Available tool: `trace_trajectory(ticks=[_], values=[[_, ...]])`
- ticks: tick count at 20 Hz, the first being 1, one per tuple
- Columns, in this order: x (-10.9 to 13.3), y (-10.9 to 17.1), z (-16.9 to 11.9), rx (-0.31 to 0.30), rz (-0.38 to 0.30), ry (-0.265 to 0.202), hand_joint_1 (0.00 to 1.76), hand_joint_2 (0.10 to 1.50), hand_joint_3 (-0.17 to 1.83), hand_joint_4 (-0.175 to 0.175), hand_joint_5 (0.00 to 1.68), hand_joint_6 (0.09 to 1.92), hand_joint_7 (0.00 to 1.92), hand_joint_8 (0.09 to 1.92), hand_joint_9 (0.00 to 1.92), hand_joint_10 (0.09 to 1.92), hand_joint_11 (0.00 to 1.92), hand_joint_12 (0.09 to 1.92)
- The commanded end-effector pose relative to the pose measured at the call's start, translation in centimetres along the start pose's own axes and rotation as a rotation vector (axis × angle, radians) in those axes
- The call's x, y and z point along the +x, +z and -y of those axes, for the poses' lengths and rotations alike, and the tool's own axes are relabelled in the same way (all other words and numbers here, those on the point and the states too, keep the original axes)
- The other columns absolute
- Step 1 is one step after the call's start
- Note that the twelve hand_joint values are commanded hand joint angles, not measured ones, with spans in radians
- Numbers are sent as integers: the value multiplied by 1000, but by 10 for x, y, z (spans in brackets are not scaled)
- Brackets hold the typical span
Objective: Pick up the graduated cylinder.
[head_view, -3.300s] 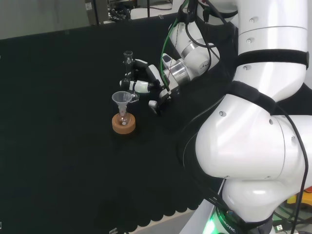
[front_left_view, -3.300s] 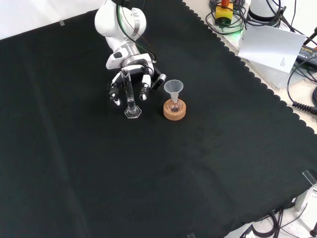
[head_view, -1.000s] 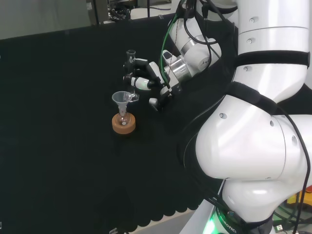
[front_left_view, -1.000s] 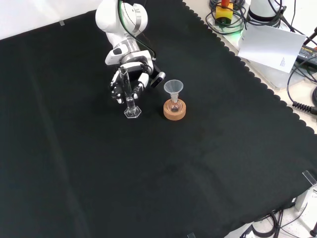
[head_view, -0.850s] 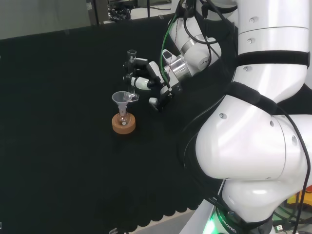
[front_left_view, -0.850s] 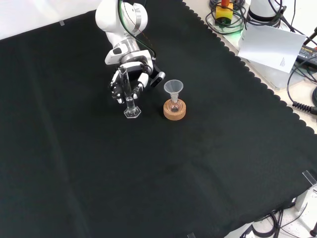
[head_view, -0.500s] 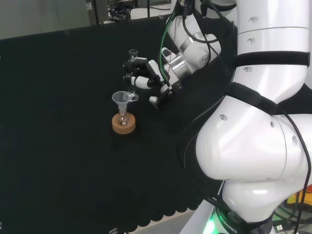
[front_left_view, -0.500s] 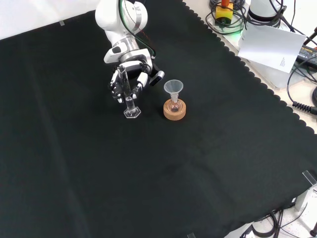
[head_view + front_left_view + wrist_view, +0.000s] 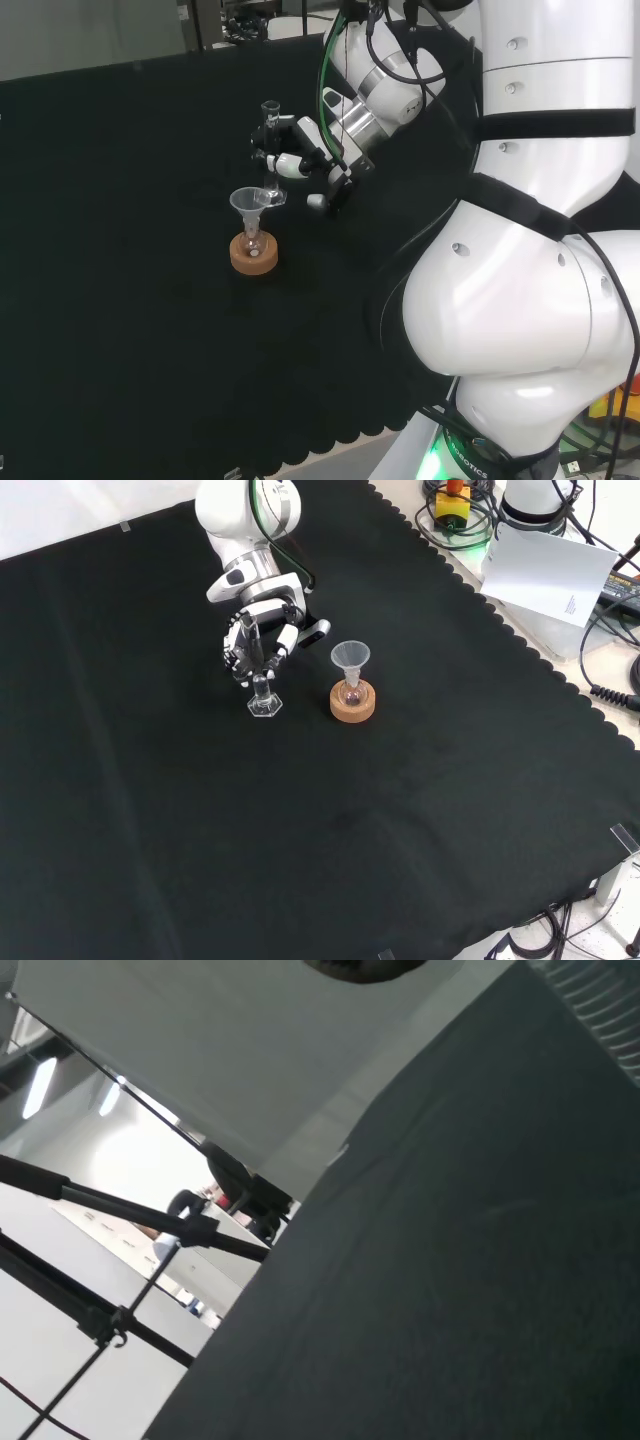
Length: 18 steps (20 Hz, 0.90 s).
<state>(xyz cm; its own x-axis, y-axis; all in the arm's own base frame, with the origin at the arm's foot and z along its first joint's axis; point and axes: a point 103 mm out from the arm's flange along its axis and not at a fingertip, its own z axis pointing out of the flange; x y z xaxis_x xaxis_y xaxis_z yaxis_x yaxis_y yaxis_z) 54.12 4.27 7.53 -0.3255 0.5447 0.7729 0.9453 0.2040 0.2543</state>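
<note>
From my remote station, the front view looks down on the black cloth (image 9: pixel 400 810) that covers the bench. Nearest to that camera stands a cork ring (image 9: pixel 354 705), a stand for a small round flask (image 9: pixel 351 693) with a clear funnel (image 9: pixel 350 658) resting in its neck. Just to the left of it in this view, and apart from it, is the graduated cylinder (image 9: pixel 260 670), a slim clear tube, upright, with its flat six-sided foot at the bottom.

Behind the cylinder the hand (image 9: pixel 258 630) comes down from the top of the view. Its black and white fingers (image 9: pixel 283 640) are curled around the upper part of the tube, so I read it as closed on the cylinder. I cannot tell whether the foot touches the cloth or hangs just above it.

In the head view the cork ring (image 9: pixel 253 254) and funnel (image 9: pixel 249 203) are closest, the cylinder (image 9: pixel 269 130) rises beyond them, and the hand (image 9: pixel 300 150) grips it from the right. The white arm (image 9: pixel 520 300) stands large at the right.
</note>
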Motion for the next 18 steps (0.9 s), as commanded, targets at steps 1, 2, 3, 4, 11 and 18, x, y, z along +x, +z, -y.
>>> trace_trajectory(ticks=[1,2,3,4,11,18], values=[[0,-1,0,13,12,1,1128,1183,10,-175,846,1196,988,611,1278,168,1108,859],[0,0,0,14,12,2,1128,1183,9,-175,847,1195,989,610,1279,167,1109,859],[0,-1,0,17,12,2,1128,1182,9,-175,848,1193,991,609,1280,166,1110,859],[0,-1,0,19,14,2,1128,1182,8,-175,849,1192,992,608,1281,166,1111,858],[2,-7,-2,30,44,-1,1129,1182,6,-175,852,1188,1006,605,1290,163,1119,858],[11,-27,-8,111,166,-13,1131,1182,0,-175,857,1180,1064,546,1335,146,1157,853]])
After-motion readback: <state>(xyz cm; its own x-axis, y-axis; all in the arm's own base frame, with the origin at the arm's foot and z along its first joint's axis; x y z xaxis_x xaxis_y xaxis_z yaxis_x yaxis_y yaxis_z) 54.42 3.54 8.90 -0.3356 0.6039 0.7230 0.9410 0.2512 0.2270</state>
